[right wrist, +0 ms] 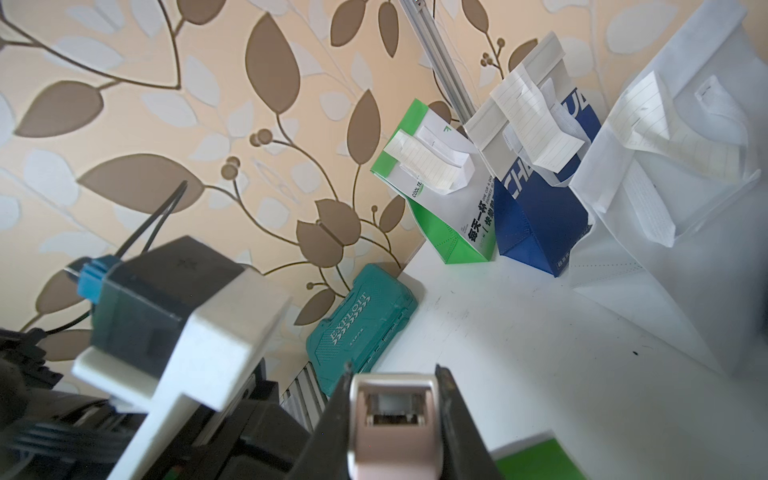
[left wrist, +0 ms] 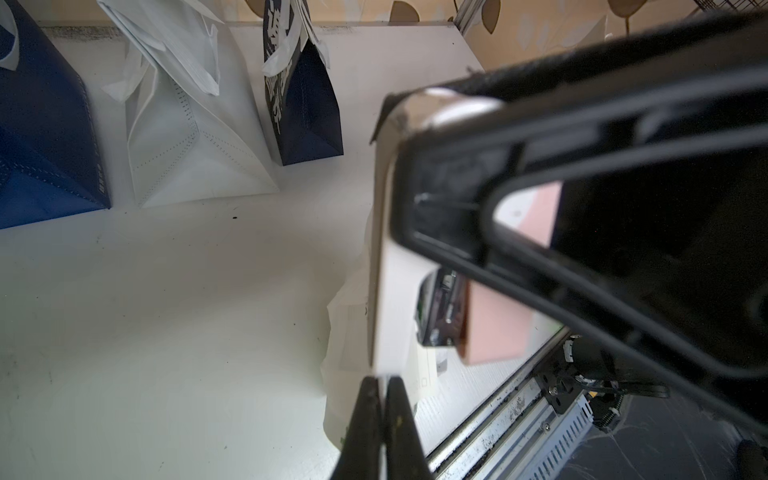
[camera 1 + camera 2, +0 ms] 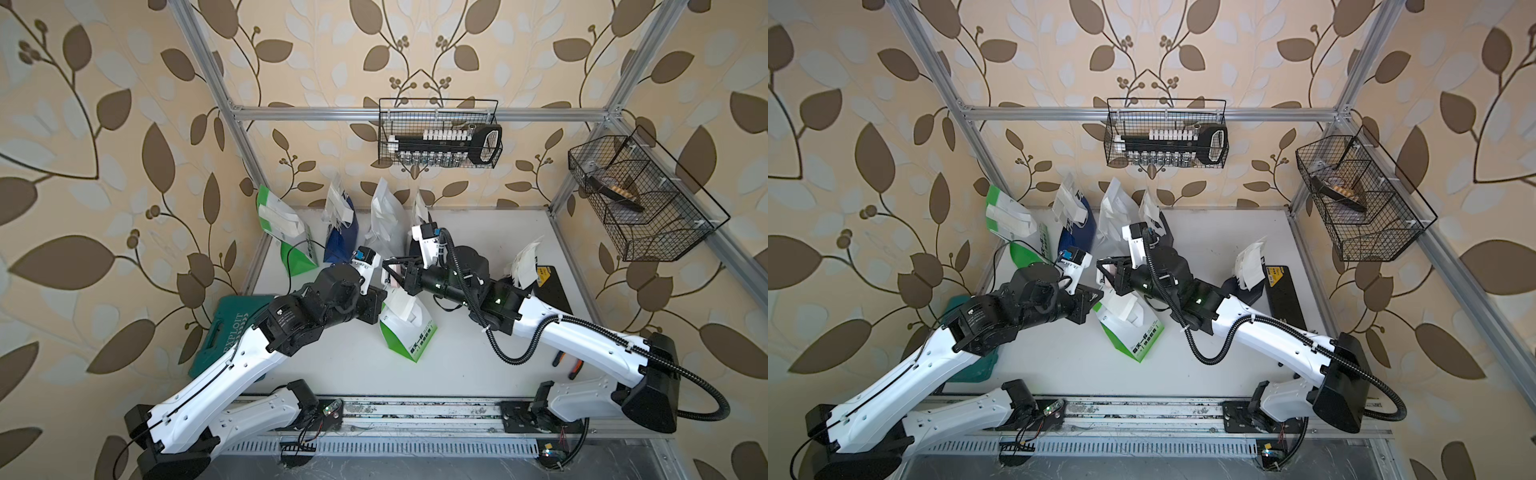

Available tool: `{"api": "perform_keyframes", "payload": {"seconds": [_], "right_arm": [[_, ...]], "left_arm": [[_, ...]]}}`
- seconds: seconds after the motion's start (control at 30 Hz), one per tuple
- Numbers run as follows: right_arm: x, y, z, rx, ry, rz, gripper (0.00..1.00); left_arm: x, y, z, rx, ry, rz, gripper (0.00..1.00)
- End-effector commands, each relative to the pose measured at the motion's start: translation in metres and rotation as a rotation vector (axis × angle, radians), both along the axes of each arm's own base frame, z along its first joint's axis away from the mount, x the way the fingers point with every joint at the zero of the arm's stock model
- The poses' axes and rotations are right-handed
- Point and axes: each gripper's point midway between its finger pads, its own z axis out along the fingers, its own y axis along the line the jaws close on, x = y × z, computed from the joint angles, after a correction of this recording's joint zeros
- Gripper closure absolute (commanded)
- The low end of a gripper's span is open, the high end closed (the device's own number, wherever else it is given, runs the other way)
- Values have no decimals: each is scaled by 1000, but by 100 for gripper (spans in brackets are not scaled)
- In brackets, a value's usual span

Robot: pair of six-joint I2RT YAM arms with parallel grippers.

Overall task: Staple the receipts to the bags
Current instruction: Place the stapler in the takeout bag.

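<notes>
Left end effector [image 2: 384, 380] pinches a cream-white receipt [image 2: 390, 299]; right [image 1: 395, 372] grips pink stapler [image 1: 392, 440]

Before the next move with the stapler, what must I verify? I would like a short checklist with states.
1. The right gripper is shut on the stapler: ok.
2. The left gripper is shut on the receipt: ok.
3. The receipt is inside the stapler's mouth: cannot tell.
4. The green-and-white bag is near both grippers: ok.
5. The bag's edge lies behind the receipt: cannot tell.
</notes>
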Motion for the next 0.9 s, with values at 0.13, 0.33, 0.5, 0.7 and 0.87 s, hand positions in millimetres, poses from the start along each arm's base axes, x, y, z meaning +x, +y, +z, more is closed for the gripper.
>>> {"api": "perform_keyframes", "payload": {"seconds": [0.13, 0.33, 0.5, 0.7, 0.87], "right_arm": [[-4, 9, 11, -41, -44, 14, 100], [-8, 9, 3, -74, -35, 20, 100], [-9, 5, -4, -110, -36, 7, 100], [-11, -3, -9, -181, -53, -10, 100], [-16, -6, -13, -234, -75, -14, 100]], "left_arm": [[6, 5, 25, -38, -69, 29, 100], [9, 11, 28, -27, -87, 58, 100], [10, 17, 34, -16, -113, 72, 100], [10, 18, 38, 9, -149, 53, 100], [8, 11, 45, 14, -199, -14, 100]]}}
